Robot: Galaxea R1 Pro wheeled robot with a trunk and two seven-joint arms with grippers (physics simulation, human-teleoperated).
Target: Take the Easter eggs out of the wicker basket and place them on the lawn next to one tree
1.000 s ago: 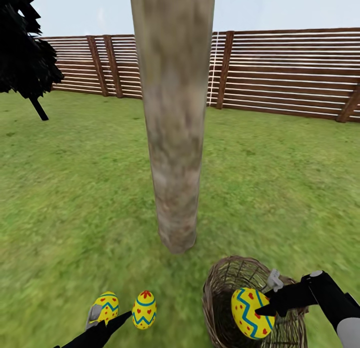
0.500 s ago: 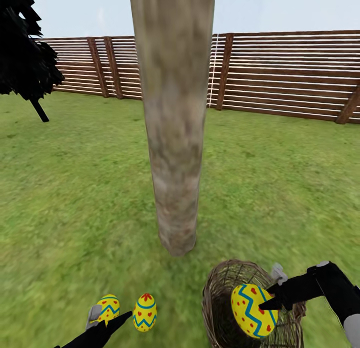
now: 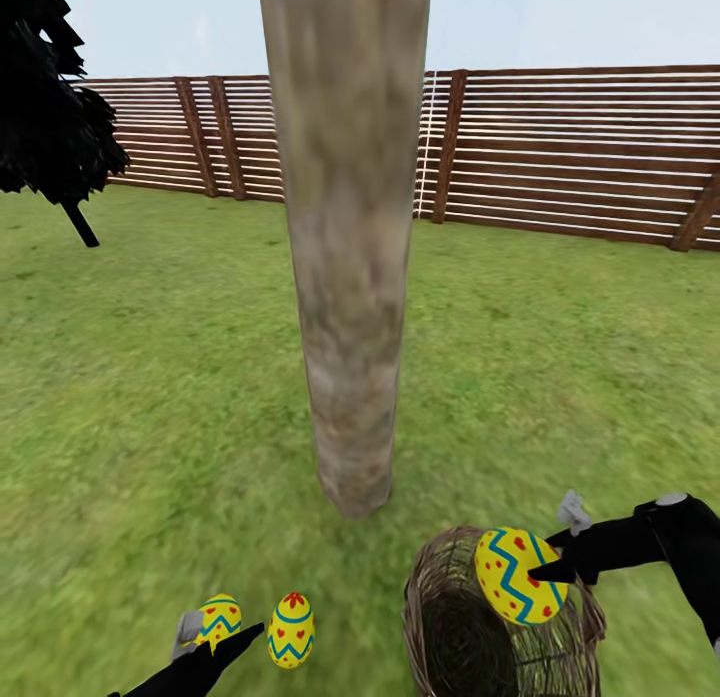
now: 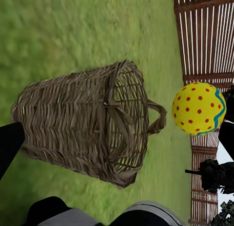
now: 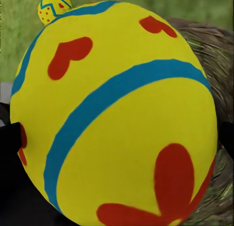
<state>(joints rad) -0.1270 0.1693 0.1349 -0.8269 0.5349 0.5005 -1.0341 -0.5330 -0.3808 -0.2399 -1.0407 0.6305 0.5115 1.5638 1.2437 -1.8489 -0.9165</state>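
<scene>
**Third egg raised above basket rim**

Since a second ago the right gripper [image 3: 556, 569] has lifted its egg from inside the wicker basket [image 3: 440, 617] to a position at and above the basket's far rim; the two other eggs sit slightly lower in the head view, as does the fence, so the camera itself has tilted a little.

The right gripper is clamped on the held egg [image 3: 519, 575], yellow with a blue zigzag and red dots (the right wrist view shows it close up [image 5: 117, 114], with red hearts and a blue band). The basket lies on the lawn [image 3: 150, 377], near the base of the tree [image 3: 350, 277] and to its right.

Two further eggs stand on the grass to the left of the trunk base: the left egg [image 3: 220, 620] and the middle egg [image 3: 291, 630], near each other. The left gripper [image 3: 215, 642] is just beside the left egg; whether it is apart or together cannot be told. A slatted fence [image 3: 580, 147] closes the background.
</scene>
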